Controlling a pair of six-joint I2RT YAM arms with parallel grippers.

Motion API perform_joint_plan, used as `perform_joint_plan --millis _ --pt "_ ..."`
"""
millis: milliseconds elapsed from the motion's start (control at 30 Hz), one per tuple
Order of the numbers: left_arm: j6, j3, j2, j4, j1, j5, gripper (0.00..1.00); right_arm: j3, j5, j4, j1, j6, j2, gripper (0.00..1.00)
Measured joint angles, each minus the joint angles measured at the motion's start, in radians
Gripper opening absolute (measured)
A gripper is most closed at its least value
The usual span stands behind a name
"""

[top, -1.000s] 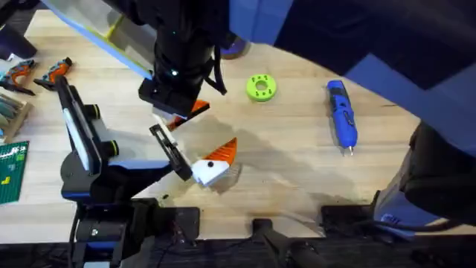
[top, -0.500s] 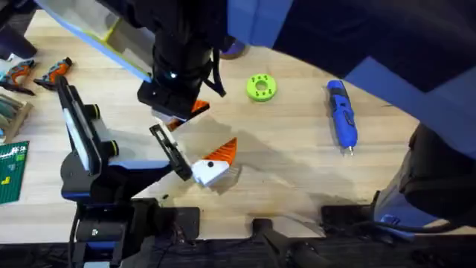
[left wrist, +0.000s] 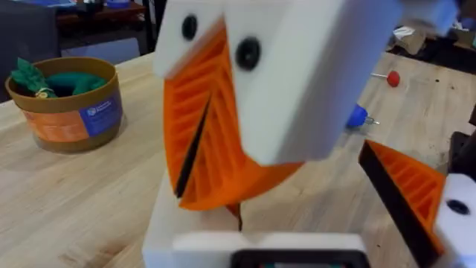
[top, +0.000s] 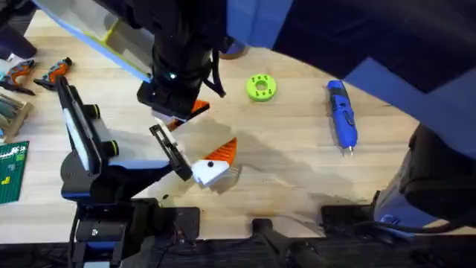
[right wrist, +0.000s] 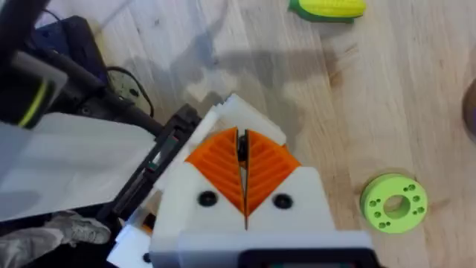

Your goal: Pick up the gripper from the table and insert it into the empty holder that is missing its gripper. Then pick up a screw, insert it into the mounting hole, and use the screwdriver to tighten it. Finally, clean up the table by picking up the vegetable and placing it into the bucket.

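1. The right gripper was closed, its two orange ribbed pads pressed flat together. A thin dark sliver sat pinched at their tips. I judged this to be the screw, though little of it showed.
2. The left gripper stood open. One finger carried an orange wedge, and so did the other, each on a white block.
3. The relation that counted was this: one left finger lay directly below the closed right jaws and just beside their tips. Whether the parts touched could not be told. The pinched piece's long axis ran along the right fingers, pointing down toward the block.
4. Only the right arm was placed to do the seating, in my judgement. The left arm merely offered the finger. The seating probably needed a short push along the fingers' own line, and a tilt could jam the piece.
5. The other task things lay well away from both jaws:
   - the screwdriver, off to the right arm's base side
   - the vegetable, beyond the right fingertips
   - the bucket, far ahead of the left jaws
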Motion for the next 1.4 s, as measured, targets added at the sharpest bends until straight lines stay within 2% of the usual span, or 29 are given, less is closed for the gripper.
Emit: perform_joint_plan --millis 200,233,300,400,433,467,900,1100,1233,1333,1400 --pt "0.0 0.0 0.0 0.0 0.0 0.0 0.985 0.0 0.0 0.0 0.0 0.0 0.0 0.011" --pt "0.0 0.0 0.0 0.0 0.0 0.0 0.985 0.0 -0.001 0.0 0.0 0.0 0.0 0.066" --pt "0.0 0.0 0.0 0.0 0.0 0.0 0.985 0.0 0.0 -0.002 0.001 -0.002 0.0 0.29" --pt "-0.002 0.0 0.0 0.0 0.0 -0.002 0.985 0.0 0.025 -0.002 -0.004 -0.003 0.0 0.734" --pt "-0.003 0.0 0.0 0.0 0.0 -0.002 0.985 0.0 0.036 -0.001 -0.008 -0.007 0.0 0.834" --pt "-0.004 0.0 0.0 0.0 0.0 -0.002 0.985 0.0 0.037 0.0 -0.014 -0.007 0.0 0.865" --pt "-0.001 0.0 0.0 0.0 0.0 0.0 0.985 -0.001 0.021 0.0 -0.031 -0.006 -0.016 0.88" --pt "0.0 0.0 0.0 0.0 0.0 0.0 0.985 -0.008 0.02 -0.002 -0.062 0.018 -0.108 0.883" --pt "0.0 0.0 0.0 0.0 0.0 0.0 0.985 -0.016 0.084 -0.001 -0.087 0.073 -0.198 0.885" --pt "0.0 0.0 0.0 0.0 0.0 0.0 0.985 -0.104 0.117 0.049 -0.113 0.114 -0.283 0.885" --pt "0.0 0.0 0.0 0.0 0.0 0.0 0.985 -0.214 0.129 0.092 -0.141 0.148 -0.352 0.885"
